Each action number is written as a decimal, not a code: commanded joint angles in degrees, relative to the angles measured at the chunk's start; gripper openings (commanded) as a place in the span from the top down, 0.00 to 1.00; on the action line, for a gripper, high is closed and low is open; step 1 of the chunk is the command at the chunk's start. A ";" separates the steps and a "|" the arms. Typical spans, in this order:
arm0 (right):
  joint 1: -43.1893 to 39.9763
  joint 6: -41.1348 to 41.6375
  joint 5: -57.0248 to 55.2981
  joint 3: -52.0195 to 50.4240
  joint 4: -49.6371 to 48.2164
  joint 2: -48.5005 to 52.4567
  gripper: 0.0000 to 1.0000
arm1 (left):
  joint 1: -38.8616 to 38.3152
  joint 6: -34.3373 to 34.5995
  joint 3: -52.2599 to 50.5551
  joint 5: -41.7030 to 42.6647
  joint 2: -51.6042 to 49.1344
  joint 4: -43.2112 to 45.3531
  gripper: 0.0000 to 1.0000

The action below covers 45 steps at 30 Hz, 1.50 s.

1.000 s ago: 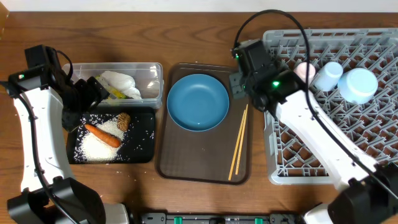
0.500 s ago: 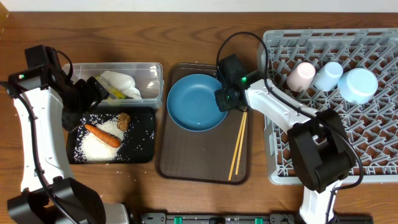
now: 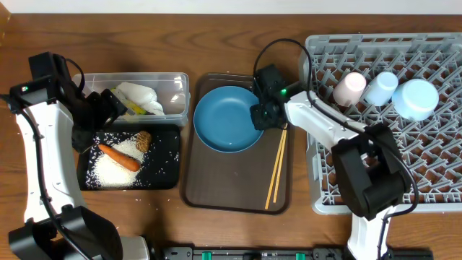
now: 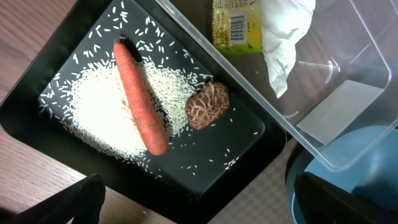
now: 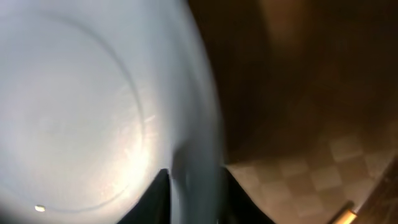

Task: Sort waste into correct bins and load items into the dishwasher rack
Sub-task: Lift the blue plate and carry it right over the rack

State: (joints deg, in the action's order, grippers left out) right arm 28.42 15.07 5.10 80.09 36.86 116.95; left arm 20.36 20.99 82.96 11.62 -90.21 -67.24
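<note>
Jaws of your right gripper (image 5: 198, 199) straddle the rim of the large dark-blue round plate (image 5: 81, 112) — that wrist view is blurred, so you can't tell if they're clamped. Overhead adds context: it's the plate's right edge, on the brown serving tray (image 3: 231, 180), with the wooden chopsticks (image 3: 276, 166) just beside.

Your left gripper (image 4: 196, 186) is spread wide and empty over the shallow black tray (image 4: 245, 134) — smooth orange carrot (image 4: 140, 99) and knobbly brown lump (image 4: 207, 106) on loose white rice (image 4: 93, 112). Only this view shows the barcode on the yellow-green wrapper (image 4: 236, 25), which lies beside the crumpled white napkin (image 4: 283, 37) in the clear plastic tub (image 4: 373, 56).
</note>
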 commanded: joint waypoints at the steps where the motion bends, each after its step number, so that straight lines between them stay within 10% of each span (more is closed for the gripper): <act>1: -2.19 2.29 3.15 -0.02 -0.02 0.96 0.86 | 0.26 -0.09 0.04 -0.35 0.85 -0.15 0.02; 4: -3.28 2.27 4.85 -0.02 -0.02 1.36 0.99 | 0.26 -0.09 0.04 -0.35 0.85 -0.15 0.02; 26: -8.52 0.96 11.98 2.86 -1.40 -11.87 0.99 | 0.26 -0.11 0.02 -0.35 0.85 -0.15 0.02; 45: -22.03 -6.34 -25.14 2.86 26.25 -44.96 0.99 | 0.24 -0.09 0.02 -0.35 0.85 -0.17 0.02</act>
State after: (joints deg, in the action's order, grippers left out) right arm 7.73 10.70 -10.46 81.89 61.80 75.24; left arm 20.36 20.99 82.94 11.60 -90.21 -67.24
